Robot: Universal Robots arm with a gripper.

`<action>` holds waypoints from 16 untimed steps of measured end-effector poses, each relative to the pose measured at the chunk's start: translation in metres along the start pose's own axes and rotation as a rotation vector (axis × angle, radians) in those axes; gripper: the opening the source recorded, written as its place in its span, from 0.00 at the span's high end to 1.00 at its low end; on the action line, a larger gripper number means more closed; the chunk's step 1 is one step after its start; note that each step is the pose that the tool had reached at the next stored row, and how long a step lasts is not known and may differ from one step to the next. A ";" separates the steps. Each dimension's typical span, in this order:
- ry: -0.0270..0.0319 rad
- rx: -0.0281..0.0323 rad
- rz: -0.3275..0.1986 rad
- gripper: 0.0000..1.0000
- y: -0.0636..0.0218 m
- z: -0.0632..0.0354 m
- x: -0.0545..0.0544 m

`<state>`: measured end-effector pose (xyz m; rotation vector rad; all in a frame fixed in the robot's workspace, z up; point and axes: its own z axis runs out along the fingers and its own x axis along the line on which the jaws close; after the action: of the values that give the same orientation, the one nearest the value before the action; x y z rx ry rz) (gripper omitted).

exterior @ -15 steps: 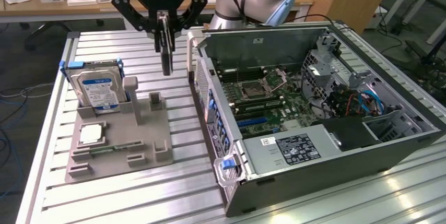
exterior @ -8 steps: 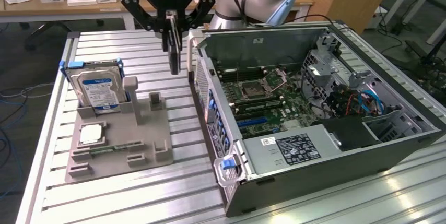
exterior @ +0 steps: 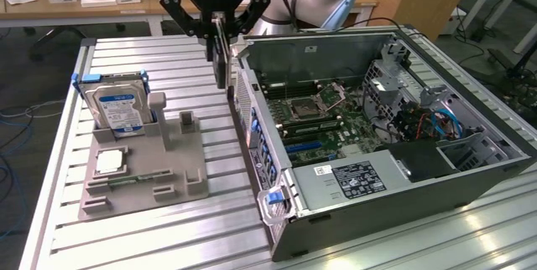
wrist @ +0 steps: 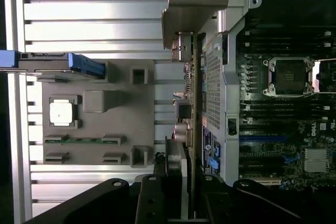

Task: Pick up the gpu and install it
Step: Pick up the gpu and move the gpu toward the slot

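The end effector [exterior: 217, 29] is clamped on the upper edge of the gpu [exterior: 222, 62] and holds the card vertical, on edge, above the counter [exterior: 151, 245]. In the exterior view the card hangs just beside the open computer case [exterior: 394, 210], at the case's 10 o'clock. The grey parts holder [exterior: 172, 157] at the card's 7 o'clock carries the hard drive [exterior: 120, 109] and processor chip [exterior: 110, 162].

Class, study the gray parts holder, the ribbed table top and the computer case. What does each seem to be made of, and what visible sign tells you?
Gray parts holder: probably plastic, with a matte, uniformly gray surface and blocky slots.
Table top: likely aluminium, with silvery grooved slats that catch glare.
Computer case: apparently sheet metal, dull gray, with thin folded walls and a perforated side.
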<state>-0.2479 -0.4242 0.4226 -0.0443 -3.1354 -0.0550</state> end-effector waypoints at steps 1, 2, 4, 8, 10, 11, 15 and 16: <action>0.0000 0.0000 0.000 0.72 0.0001 0.0000 -0.002; 0.0000 0.0000 0.000 0.72 0.0001 0.0000 -0.004; 0.0000 0.0001 0.000 0.72 0.0002 0.0000 -0.007; 0.0000 0.0000 0.000 0.72 0.0005 0.0000 -0.015; 0.0000 0.0000 0.000 0.72 0.0006 0.0000 -0.019; 0.0000 0.0000 0.000 0.72 0.0006 0.0000 -0.021; 0.0000 0.0000 0.000 0.72 0.0009 0.0000 -0.030; 0.0000 0.0001 0.000 0.72 0.0009 0.0000 -0.033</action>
<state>-0.2153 -0.4242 0.4224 -0.0444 -3.1354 -0.0549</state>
